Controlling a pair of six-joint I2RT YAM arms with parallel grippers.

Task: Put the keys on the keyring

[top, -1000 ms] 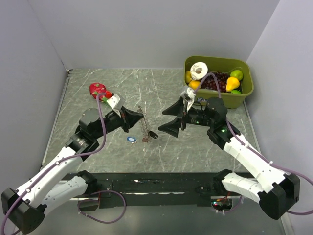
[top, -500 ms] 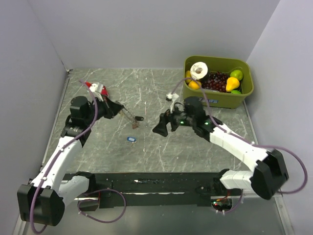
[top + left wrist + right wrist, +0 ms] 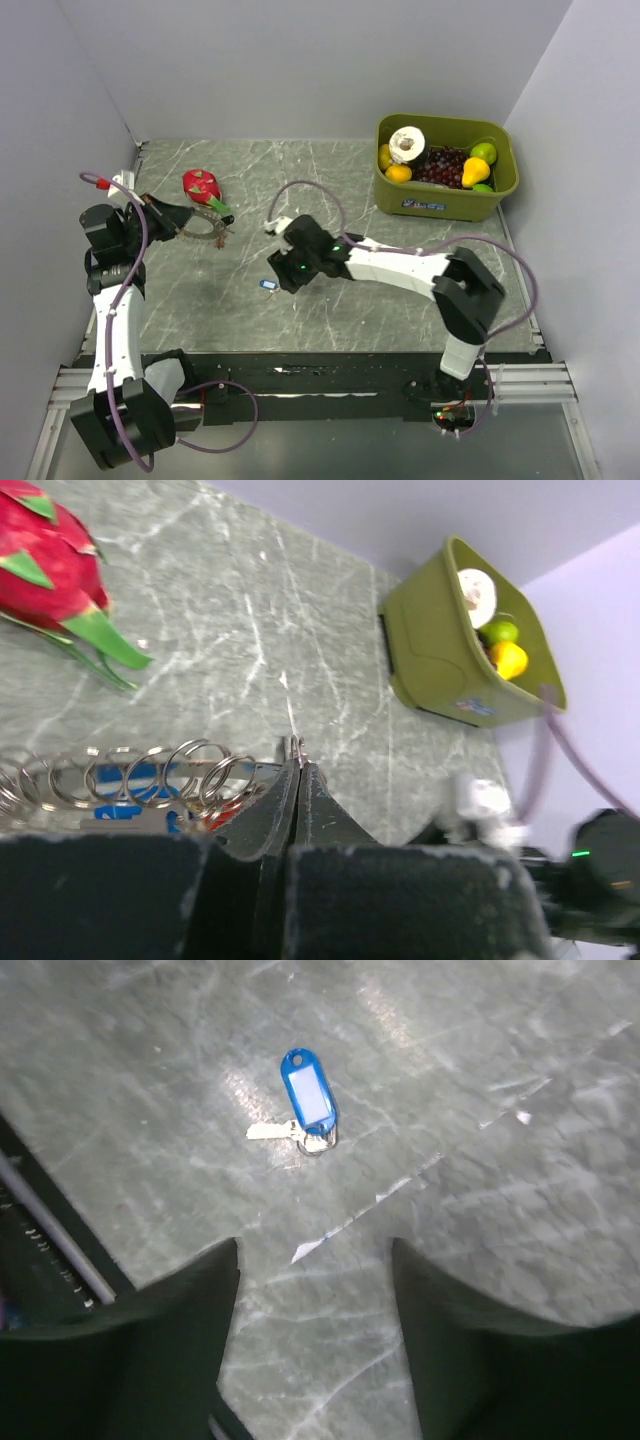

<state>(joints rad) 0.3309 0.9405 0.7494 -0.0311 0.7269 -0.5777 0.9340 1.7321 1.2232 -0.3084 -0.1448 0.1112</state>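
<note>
Overhead, the left arm (image 3: 112,300) stood at the far left of the table (image 3: 400,300), its jaws pointing right. Left jaws: pressed fully together, no gap visible in the left wrist view, clamped on the keyring (image 3: 207,230). The keyring (image 3: 130,777) was a chain of linked wire rings running off to the left of the jaw line in that view. Bits of blue and red showed behind the rings, too hidden to identify. In the top view the ring chain stretched right from the jaws, just near of the dragon fruit (image 3: 200,185). The right arm (image 3: 390,265) reached across to left of centre. Right jaws: partly open and closing, holding nothing, hanging above the table. One key (image 3: 308,1100) lay flat on the bare table ahead of the open jaws, roughly in line with the gap between them and touching neither side. It had an oblong blue tag, with a short metal blade and a small ring at one end. In the top view the key (image 3: 268,285) sat near and right of the keyring, well apart from it. A green bin (image 3: 445,205) stood at the far right holding fruit (image 3: 476,170) and a tape roll (image 3: 406,143).
</note>
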